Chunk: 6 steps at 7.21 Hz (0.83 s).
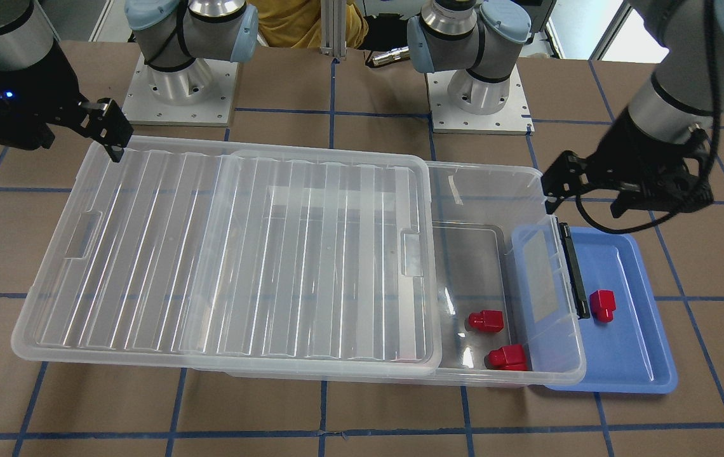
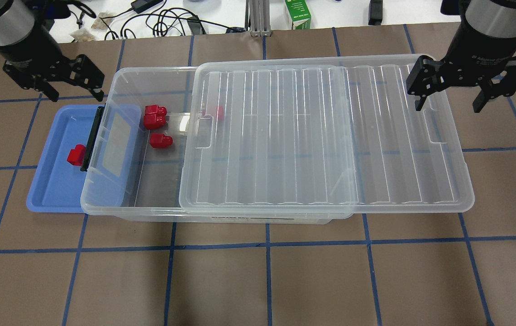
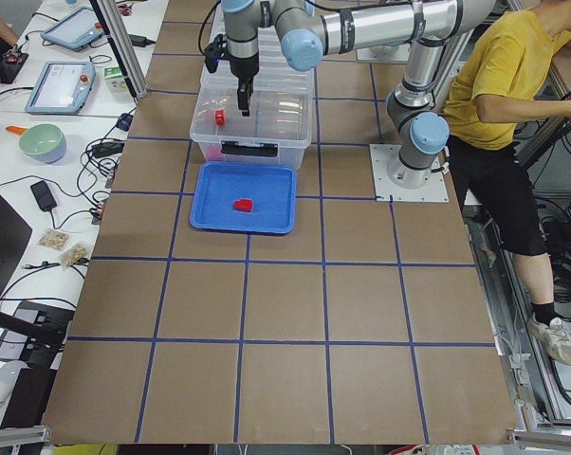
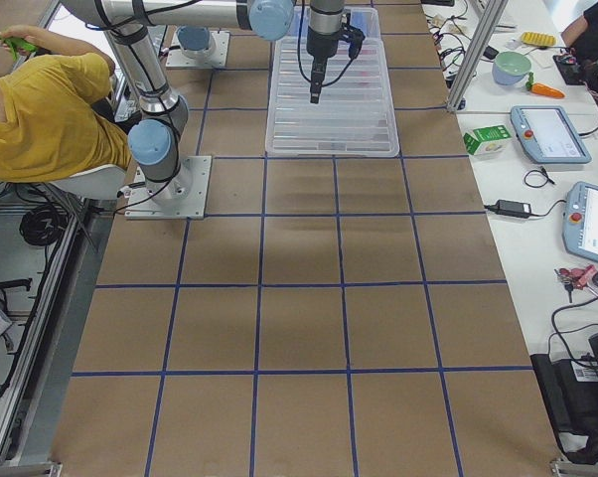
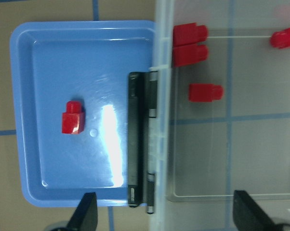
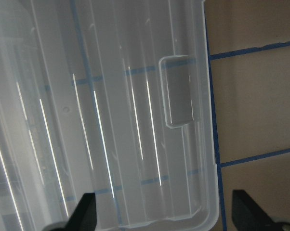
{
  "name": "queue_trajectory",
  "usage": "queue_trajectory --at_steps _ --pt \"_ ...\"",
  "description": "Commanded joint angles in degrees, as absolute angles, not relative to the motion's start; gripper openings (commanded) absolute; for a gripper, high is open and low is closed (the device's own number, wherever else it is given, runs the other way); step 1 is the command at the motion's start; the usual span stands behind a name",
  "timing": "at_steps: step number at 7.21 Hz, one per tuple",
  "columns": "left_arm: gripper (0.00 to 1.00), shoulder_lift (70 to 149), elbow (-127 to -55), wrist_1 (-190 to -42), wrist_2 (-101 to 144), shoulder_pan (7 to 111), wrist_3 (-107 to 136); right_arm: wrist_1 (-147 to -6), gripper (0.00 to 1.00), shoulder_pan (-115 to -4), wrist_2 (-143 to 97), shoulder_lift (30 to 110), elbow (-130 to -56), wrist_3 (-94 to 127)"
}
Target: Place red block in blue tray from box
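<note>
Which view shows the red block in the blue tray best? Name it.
Left wrist view: the red block lies close, unobstructed in the blue tray. Overhead and front-facing show it smaller; exterior left, tiny; others miss it.

Your left pincer [image 2: 76, 94] hangs over the latch end of the box [image 2: 158, 181]. There the tray [image 2: 45, 181] sits on the desk [image 2: 240, 280], tucked against the box with one edge under its rim. On that pincer's outer side, one block [image 2: 76, 155] lies in the tray. On its inner side, towards your right pincer [image 2: 447, 107], more blocks [image 2: 160, 141] lie in the box's uncovered end. The lid [image 2: 308, 136] rests on the box, slid endwise, and your right pincer is above its overhanging end.
</note>
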State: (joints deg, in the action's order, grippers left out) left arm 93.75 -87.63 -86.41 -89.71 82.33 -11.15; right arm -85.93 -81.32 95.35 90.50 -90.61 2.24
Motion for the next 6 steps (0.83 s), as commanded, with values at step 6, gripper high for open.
queue_trajectory --at_steps 6 --pt "1.0 90.0 -88.41 -85.96 -88.95 86.49 -6.24 -99.2 1.0 -66.18 95.1 80.96 -95.26 -18.89"
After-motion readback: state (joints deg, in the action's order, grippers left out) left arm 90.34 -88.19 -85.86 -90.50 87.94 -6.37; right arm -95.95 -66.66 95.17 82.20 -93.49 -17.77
